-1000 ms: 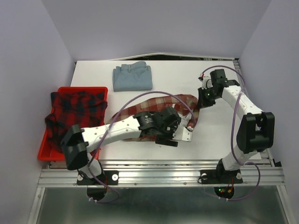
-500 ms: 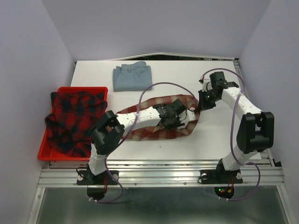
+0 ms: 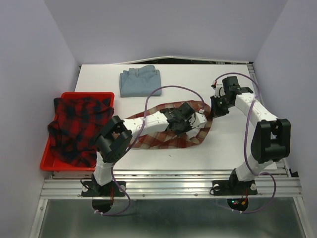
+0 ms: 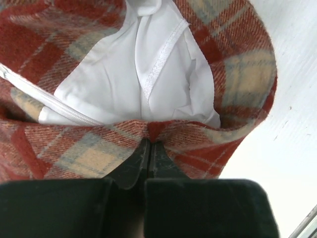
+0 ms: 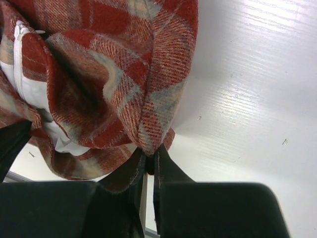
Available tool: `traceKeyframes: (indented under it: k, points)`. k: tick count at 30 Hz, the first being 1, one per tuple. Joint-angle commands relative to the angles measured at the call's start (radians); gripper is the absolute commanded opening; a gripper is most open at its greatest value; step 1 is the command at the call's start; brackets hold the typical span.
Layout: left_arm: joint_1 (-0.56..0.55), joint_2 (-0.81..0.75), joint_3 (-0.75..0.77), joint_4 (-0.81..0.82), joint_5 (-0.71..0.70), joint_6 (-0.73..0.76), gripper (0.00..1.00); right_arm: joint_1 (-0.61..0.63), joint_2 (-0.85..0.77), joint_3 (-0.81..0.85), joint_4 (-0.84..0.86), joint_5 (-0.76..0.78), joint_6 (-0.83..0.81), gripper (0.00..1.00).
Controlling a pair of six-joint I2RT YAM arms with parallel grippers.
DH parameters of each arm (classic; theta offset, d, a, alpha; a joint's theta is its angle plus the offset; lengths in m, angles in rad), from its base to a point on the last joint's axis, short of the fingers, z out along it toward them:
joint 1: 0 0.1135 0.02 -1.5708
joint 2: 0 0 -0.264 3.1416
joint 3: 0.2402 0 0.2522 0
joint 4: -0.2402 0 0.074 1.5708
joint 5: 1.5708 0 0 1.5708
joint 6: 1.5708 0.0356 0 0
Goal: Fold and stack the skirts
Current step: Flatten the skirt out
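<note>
Left gripper is pinched shut, its two dark fingers pressed together on a fold of the check skirt, right where the cloth edge turns over. Just above that pinch, in the left wrist view, the skirt gapes open and shows its white lining, with a white zipper running across the left side. The right gripper is closed just as tightly on another folded edge of the same skirt, and the cloth bunches up above its fingers.

From overhead, the check skirt lies in a long rumpled strip across the middle of the table. Its right end curls up between the two grippers, which are close together there. The left arm stretches over the skirt from the near left, and the right arm bends in from the right side.

The blue skirt lies folded and flat toward the far edge of the table, well apart from the arms. The plaid skirt is heaped in the red tray at the left, with some of its cloth spilling over the tray's left and near sides.
</note>
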Motion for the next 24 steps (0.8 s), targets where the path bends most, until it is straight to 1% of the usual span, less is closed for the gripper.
traceKeyframes:
  k: [1, 3, 4, 5, 6, 7, 9, 10, 11, 12, 13, 15, 17, 19, 20, 22, 23, 24]
  points:
    - [0.015, -0.085, -0.029, 0.016, 0.075, -0.014, 0.0, 0.0, -0.032, 0.004, 0.032, 0.025, 0.006, 0.01]
    - [0.026, -0.164, -0.061, 0.002, 0.09, 0.003, 0.0, 0.0, -0.038, 0.001, 0.034, 0.047, -0.002, 0.01]
    - [0.033, -0.254, -0.076, -0.022, 0.093, 0.023, 0.0, 0.0, -0.038, 0.001, 0.032, 0.068, -0.005, 0.01]
    - [0.053, -0.297, -0.105, -0.057, 0.118, 0.046, 0.0, 0.0, -0.037, -0.001, 0.034, 0.081, -0.007, 0.01]
    - [0.065, -0.345, -0.119, -0.058, 0.121, 0.046, 0.0, 0.0, -0.034, -0.002, 0.037, 0.088, -0.007, 0.01]
    - [0.081, -0.427, -0.141, -0.096, 0.147, 0.067, 0.0, 0.0, -0.023, -0.004, 0.038, 0.099, -0.004, 0.01]
    - [0.136, -0.5, -0.161, -0.154, 0.173, 0.096, 0.0, 0.0, -0.009, 0.005, 0.04, 0.104, -0.002, 0.01]
    - [0.157, -0.529, -0.17, -0.173, 0.187, 0.107, 0.0, 0.0, -0.003, 0.013, 0.038, 0.099, -0.002, 0.03]
    - [0.179, -0.579, -0.187, -0.189, 0.226, 0.133, 0.0, 0.0, 0.009, 0.022, 0.035, 0.079, -0.013, 0.1]
    - [0.2, -0.6, -0.198, -0.199, 0.234, 0.138, 0.0, 0.0, 0.011, 0.036, 0.023, 0.072, -0.019, 0.32]
    - [0.245, -0.616, -0.207, -0.213, 0.244, 0.142, 0.0, 0.0, 0.011, 0.05, 0.018, 0.062, -0.025, 0.45]
    - [0.292, -0.647, -0.231, -0.216, 0.291, 0.156, 0.0, 0.0, -0.003, 0.106, 0.008, 0.061, -0.054, 0.78]
    - [0.357, -0.653, -0.254, -0.196, 0.331, 0.152, 0.0, 0.0, -0.017, 0.169, 0.008, 0.087, -0.097, 0.87]
    - [0.392, -0.644, -0.268, -0.162, 0.348, 0.141, 0.0, 0.0, -0.031, 0.209, 0.006, 0.099, -0.134, 0.91]
    - [0.427, -0.628, -0.273, -0.153, 0.368, 0.142, 0.0, -0.011, -0.032, 0.226, 0.006, 0.098, -0.176, 0.91]
    - [0.464, -0.597, -0.288, -0.128, 0.38, 0.153, 0.0, -0.011, -0.043, 0.252, 0.007, 0.087, -0.23, 0.91]
    - [0.484, -0.586, -0.293, -0.124, 0.402, 0.164, 0.0, -0.011, -0.044, 0.251, 0.009, 0.062, -0.291, 0.9]
    - [0.525, -0.574, -0.297, -0.121, 0.412, 0.185, 0.0, -0.011, -0.049, 0.237, 0.018, 0.047, -0.327, 0.87]
